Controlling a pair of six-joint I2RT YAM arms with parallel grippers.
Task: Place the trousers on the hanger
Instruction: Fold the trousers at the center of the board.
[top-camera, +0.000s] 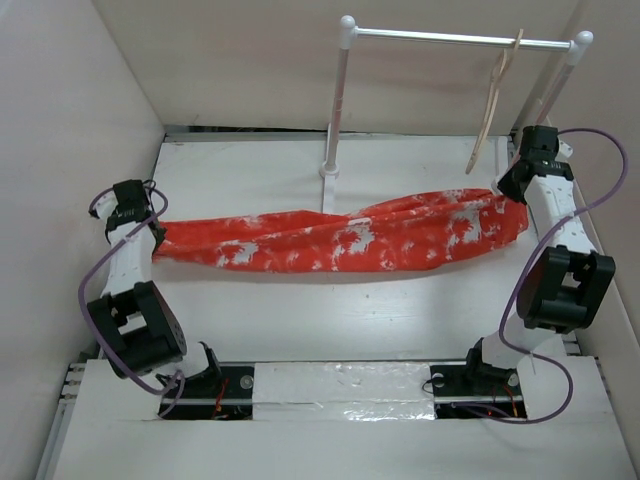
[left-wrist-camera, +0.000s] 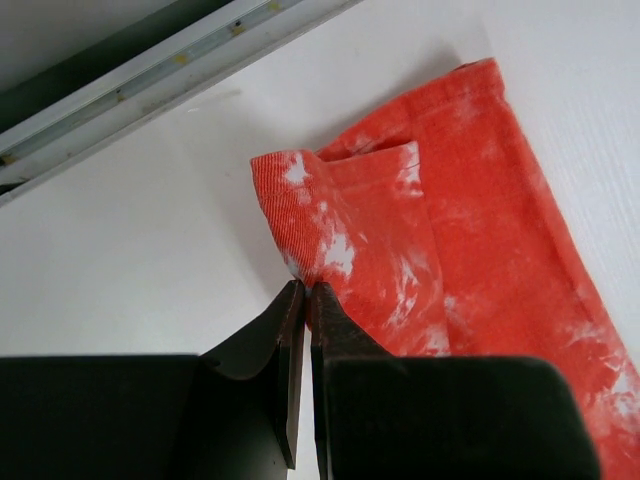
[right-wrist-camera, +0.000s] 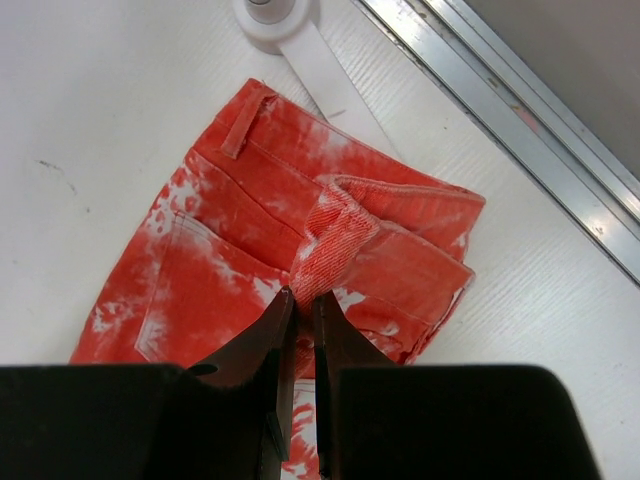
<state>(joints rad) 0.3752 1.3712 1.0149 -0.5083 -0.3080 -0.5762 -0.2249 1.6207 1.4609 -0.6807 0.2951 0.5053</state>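
So the trousers (top-camera: 340, 240) are stretched out sideways across the table (top-camera: 300, 320) between the two arms, with a twist about halfway along. The left gripper (left-wrist-camera: 304, 290) has its jaws pretty much closed, pinching the corner of the leg-end hem right at its tips, and the rest of the leg runs off to the right of it. The right gripper (right-wrist-camera: 300, 297) is nipped down on a folded-up bit of the waistband, with a back pocket just to the left of its tips and a belt loop further ahead. The hanger (top-camera: 495, 100) is up above and just behind the right gripper, hanging by its hook from the white rail stand (top-camera: 450, 38), tilted and nearly edge-on to the top camera. The stand's round foot (right-wrist-camera: 275, 20) sits straight ahead of the right gripper, past the waistband, and its flat base strip runs right up to the cloth. A metal edge channel (left-wrist-camera: 150, 70) crosses beyond the left gripper's tips, well apart from the hem.
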